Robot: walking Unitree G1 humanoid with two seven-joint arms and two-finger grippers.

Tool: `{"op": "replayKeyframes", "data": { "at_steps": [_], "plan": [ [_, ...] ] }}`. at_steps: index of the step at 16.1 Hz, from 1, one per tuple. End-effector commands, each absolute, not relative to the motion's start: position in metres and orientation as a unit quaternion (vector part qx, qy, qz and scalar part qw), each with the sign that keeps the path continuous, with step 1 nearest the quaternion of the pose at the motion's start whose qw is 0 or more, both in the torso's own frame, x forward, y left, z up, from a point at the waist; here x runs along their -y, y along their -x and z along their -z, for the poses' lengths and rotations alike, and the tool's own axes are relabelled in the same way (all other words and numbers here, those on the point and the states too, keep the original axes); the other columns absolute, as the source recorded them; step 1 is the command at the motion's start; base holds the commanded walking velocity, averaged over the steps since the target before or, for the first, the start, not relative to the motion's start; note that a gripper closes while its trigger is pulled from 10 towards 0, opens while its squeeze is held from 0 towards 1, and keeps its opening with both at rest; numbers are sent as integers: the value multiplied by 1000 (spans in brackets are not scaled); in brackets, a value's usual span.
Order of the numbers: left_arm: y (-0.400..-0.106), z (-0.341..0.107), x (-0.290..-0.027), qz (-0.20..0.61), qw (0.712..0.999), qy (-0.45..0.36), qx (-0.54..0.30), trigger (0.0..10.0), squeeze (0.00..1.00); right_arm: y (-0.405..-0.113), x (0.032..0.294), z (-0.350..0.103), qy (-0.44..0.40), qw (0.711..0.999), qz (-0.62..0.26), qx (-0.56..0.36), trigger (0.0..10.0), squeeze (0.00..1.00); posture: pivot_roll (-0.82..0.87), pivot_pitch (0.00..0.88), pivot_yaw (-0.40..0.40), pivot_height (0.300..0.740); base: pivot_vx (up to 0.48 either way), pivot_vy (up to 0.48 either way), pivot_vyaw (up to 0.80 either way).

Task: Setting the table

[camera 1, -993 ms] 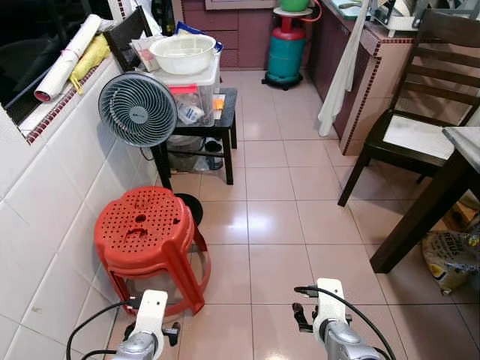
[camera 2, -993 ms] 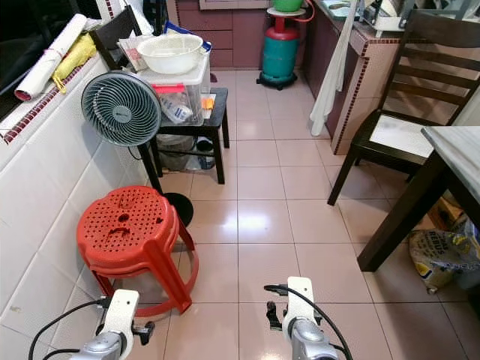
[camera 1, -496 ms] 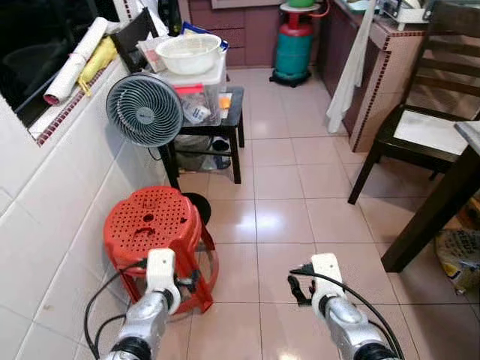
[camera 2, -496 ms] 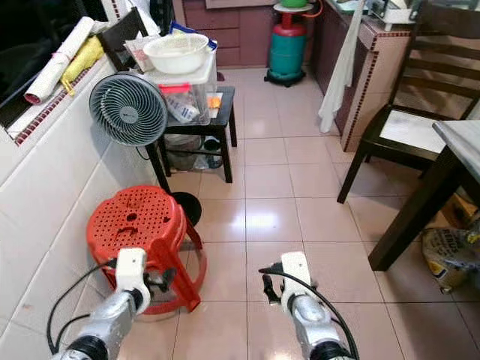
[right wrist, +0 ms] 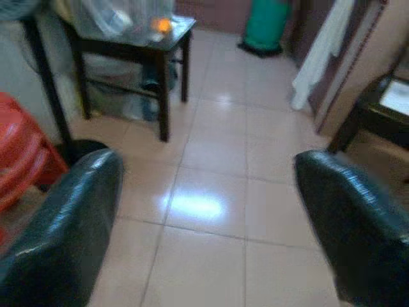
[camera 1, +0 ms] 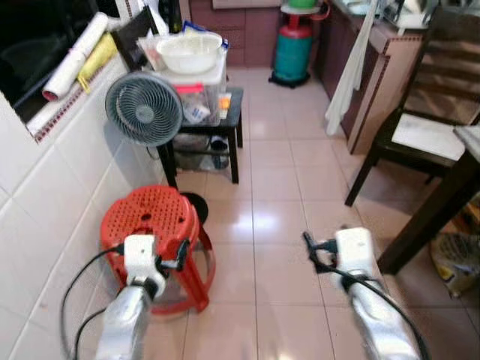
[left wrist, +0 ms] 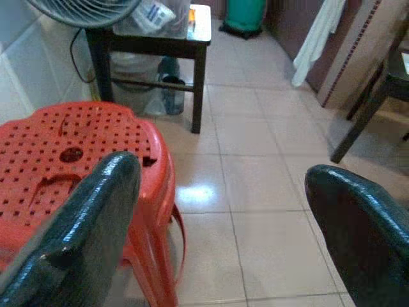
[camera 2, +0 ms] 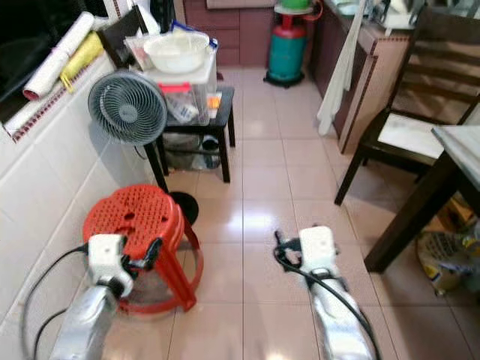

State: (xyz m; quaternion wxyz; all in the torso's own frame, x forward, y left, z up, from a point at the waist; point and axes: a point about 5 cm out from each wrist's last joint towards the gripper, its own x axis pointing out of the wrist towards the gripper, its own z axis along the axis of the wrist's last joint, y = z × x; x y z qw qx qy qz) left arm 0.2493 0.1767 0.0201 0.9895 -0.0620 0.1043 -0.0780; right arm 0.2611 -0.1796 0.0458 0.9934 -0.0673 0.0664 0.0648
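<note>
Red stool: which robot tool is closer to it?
Left. The left tool is short of the red stool; the right tool is off to the side, above bare floor tiles.

stool (camera 1: pixel 154 221) left, fan (camera 1: pixel 144 109) behind it, chair (camera 1: pixel 420 120) right

Two silver arms with white wrist housings, looping black cables, each tipped by a left end effector (camera 1: pixel 180 253) and right end effector (camera 1: pixel 313 249) of broad, glossy black rounded fingers (left wrist: pixel 86 240).
</note>
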Motion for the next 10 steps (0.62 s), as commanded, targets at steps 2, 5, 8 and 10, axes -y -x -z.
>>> {"op": "replayKeyframes", "data": {
  "at_steps": [2,5,8,10],
  "plan": [
    [-239,-35,-183,91,991,48,-80,10000,0,-249,188,-64,62,996,-52,-49,10000,0,-151,0,40,740,0,0,0],
    [-228,-37,-192,87,992,26,-88,10000,0,-235,187,-70,49,996,-47,-59,10000,0,-156,0,52,740,0,0,0],
    [-228,-35,-194,87,989,29,-113,10000,0,-225,181,-64,39,994,-48,-91,10000,0,-173,0,65,740,0,0,-513],
    [-238,-41,-192,84,990,49,-107,10000,0,-226,183,-66,41,994,-42,-95,10000,0,-182,0,70,740,0,0,-759]
  ]
}}
